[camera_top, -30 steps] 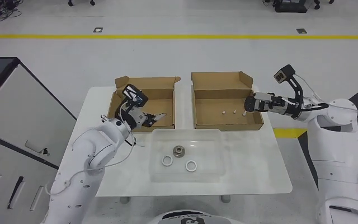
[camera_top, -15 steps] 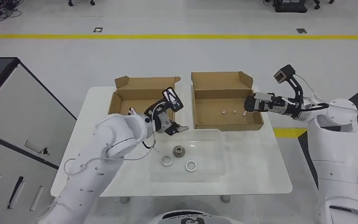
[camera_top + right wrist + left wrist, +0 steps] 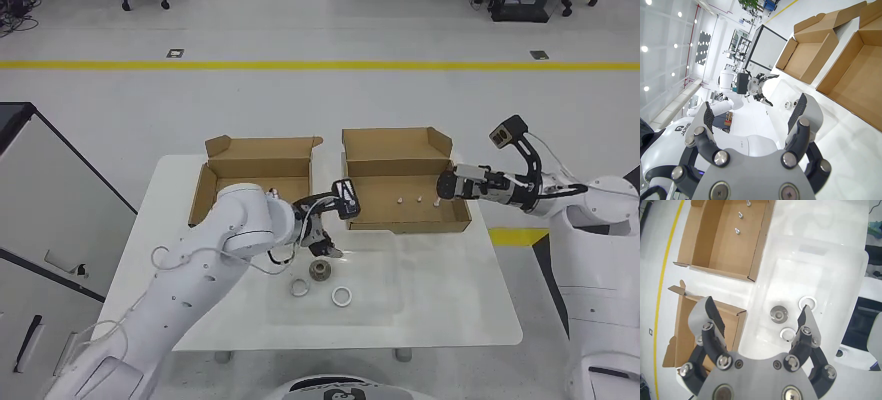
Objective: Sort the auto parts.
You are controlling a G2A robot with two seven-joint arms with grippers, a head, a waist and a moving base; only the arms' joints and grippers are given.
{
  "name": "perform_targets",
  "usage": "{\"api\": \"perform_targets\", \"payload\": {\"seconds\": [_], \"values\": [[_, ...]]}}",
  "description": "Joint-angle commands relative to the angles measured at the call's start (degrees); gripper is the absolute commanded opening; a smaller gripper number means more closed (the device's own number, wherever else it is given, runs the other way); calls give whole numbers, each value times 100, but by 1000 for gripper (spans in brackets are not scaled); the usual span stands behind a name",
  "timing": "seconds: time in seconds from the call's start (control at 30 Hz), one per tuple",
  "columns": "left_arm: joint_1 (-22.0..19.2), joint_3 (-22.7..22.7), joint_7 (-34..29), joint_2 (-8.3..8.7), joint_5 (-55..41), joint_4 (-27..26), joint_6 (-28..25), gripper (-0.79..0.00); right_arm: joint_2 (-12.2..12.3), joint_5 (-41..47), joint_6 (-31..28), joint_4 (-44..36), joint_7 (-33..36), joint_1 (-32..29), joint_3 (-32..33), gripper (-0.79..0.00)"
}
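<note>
Three parts [image 3: 779, 315] lie in the tray [image 3: 375, 270] beneath the left pincer [image 3: 758, 303], jaws apart, newly swung over from its box [image 3: 250, 170].

Glossy white arms [image 3: 235, 225] end in grey, screw-studded plates [image 3: 757, 376] with black finger linkages [image 3: 710, 340].

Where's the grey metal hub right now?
Top view: the grey metal hub sits in the clear tray mid-table, just beyond the two white rings, close under the open left pincer.
</note>
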Motion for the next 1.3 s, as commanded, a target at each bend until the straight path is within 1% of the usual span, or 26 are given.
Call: {"api": "perform_targets", "payload": {"seconds": [0.0,0.27,0.4,0.7,0.93,1.27], "values": [[-128,172,-103,-23,-177,149,26,0,0,0,0,0,0,0,0,0],[-644,977,-257,-75,-661,565,179,0,0,0,0,0,0,0,0,0],[-828,1306,-294,-84,-757,624,217,0,0,0,0,0,0,0,0,0],[-1062,1947,-312,-72,-867,645,235,0,0,0,0,0,0,0,0,0],[-1226,2205,-317,-83,-959,795,240,0,0,0,0,0,0,0,0,0],[-1343,2461,-347,-128,-1042,986,270,0,0,0,0,0,0,0,0,0]]}}
